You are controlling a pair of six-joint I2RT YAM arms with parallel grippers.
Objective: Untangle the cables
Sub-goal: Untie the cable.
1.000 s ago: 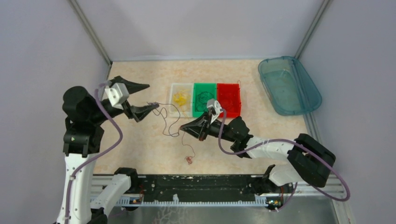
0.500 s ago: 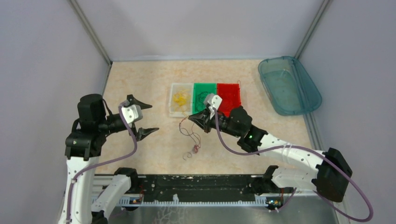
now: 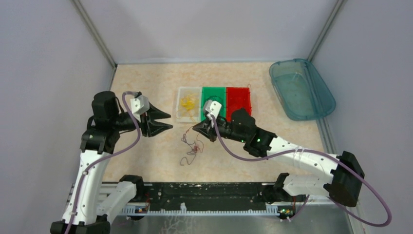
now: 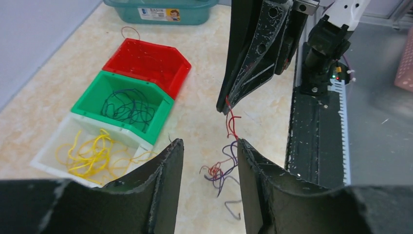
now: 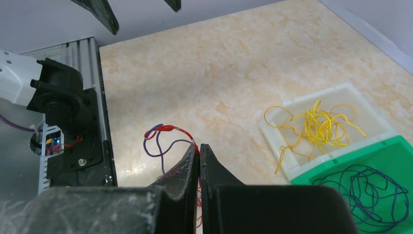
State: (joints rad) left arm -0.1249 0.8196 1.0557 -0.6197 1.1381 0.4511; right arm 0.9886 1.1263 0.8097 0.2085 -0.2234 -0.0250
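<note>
Right gripper (image 5: 198, 146) jaws pressed together, pinching a red strand of the cables (image 3: 191, 146) at the tips. Left gripper (image 3: 170, 121) jaws parted, nothing between them; through the gap its wrist view shows the bunch hanging below the right jaw tips.

Cables: small knot of red and dark purple wire hanging over the table centre, near the bins and on their near side. One red strand rises from the knot to the right jaw tips. Long axis in the top view runs from those tips toward the near edge, drifting slightly left, ending in a loose curl.

Surface: beige marbled table (image 3: 141, 83). Row of three bins: white bin (image 3: 187, 117) with yellow wires (image 3: 188, 102), green bin (image 3: 214, 89) with dark wires, red bin (image 3: 238, 88). Teal tub (image 3: 302, 90) at the far right. Plain grey walls (image 3: 209, 29) on three sides; black rail (image 3: 204, 192) along the near edge.

Right arm: stretched low from its near-right base, diagonally left and away, fingers pointing left. Left arm: upright from its near-left base, elbow high, forearm reaching right, fingers pointing at the right gripper, tips apart from it.
</note>
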